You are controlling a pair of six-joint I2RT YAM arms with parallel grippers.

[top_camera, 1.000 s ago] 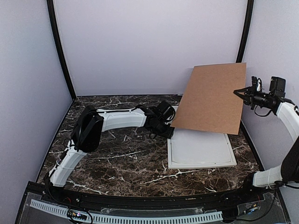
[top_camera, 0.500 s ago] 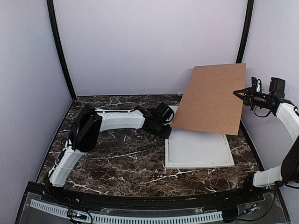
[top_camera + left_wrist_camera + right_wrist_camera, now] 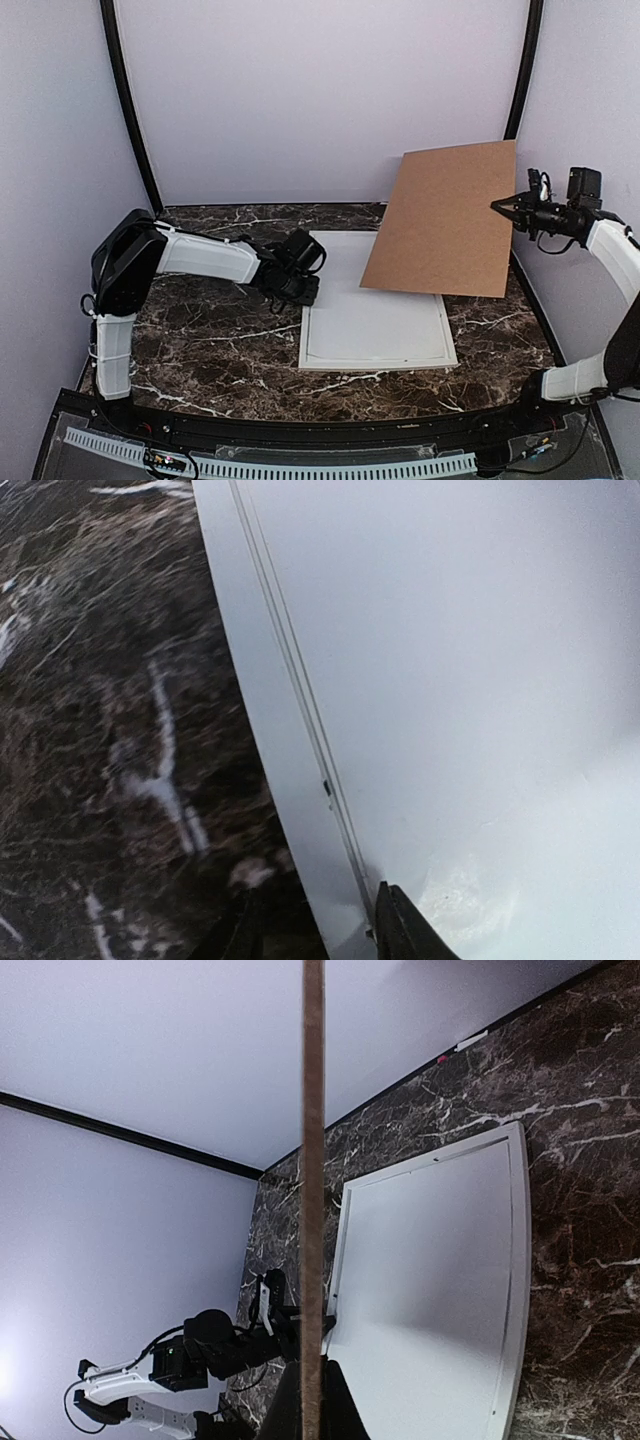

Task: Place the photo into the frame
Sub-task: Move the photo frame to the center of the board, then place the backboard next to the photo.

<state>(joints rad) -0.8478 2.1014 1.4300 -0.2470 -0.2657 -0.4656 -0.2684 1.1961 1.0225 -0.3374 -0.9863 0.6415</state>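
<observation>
The frame (image 3: 378, 365) now lies further left on the marbled tabletop (image 3: 200, 330), drawn along by the left end effector (image 3: 300, 288). Its fingers (image 3: 400, 930) straddle the frame's thin white left rim; whether they are clenched, I cannot tell. Over the frame's far right corner, the right end effector (image 3: 500, 207) pinches the stiff brown backing board (image 3: 445, 220), tilted clear.

The left arm (image 3: 200, 258) stretches low and almost level toward its right. The left gripper (image 3: 300, 287) sits with its fingers (image 3: 400, 930) part-way apart, one on each side of the frame (image 3: 380, 340) rim; whether they pinch it cannot be told. The right arm (image 3: 612, 248) stands high with its forearm pointing inward, and the right gripper (image 3: 503, 208) is clamped tight on the edge of the board (image 3: 445, 220).
</observation>
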